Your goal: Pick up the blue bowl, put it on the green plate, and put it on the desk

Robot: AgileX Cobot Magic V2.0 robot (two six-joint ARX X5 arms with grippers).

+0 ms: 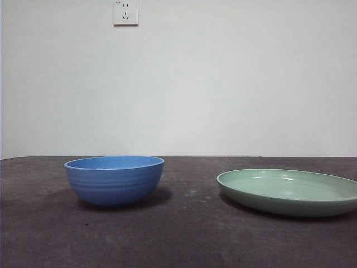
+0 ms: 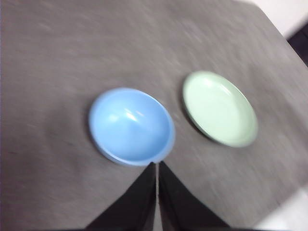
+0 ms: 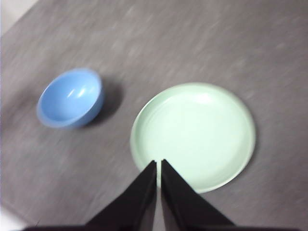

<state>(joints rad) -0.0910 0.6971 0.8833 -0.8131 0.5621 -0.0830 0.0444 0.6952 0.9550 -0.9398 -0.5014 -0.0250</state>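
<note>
A: Where does the blue bowl (image 1: 114, 180) sit?

B: Upright on the desk (image 1: 178, 240), on the left of the front view, rim up and nothing inside. The faint ridges on its side show there; from both wrist cameras it is blurred and only its glossy hollow can be made out.

A: And the green plate (image 1: 290, 191)?

B: Flat on the desk to the right of the bowl, apart from it with bare tabletop between. Its right edge is cut off by the front picture's border. It holds nothing.

A: The grippers?

B: The left gripper (image 2: 157, 166) hangs above the desk over the bowl's near rim, its two black jaws pressed together with just a thin slit between them, gripping nothing. The right gripper (image 3: 158, 163) hangs over the plate's rim, jaws likewise closed together and bare. Neither touches the crockery. Neither arm appears in the front view.

A: Anything else?

B: A white wall socket (image 1: 125, 12) on the pale wall behind, cut off at the top edge. Both wrist pictures are smeared, so the desk's mottling is hard to read there.
</note>
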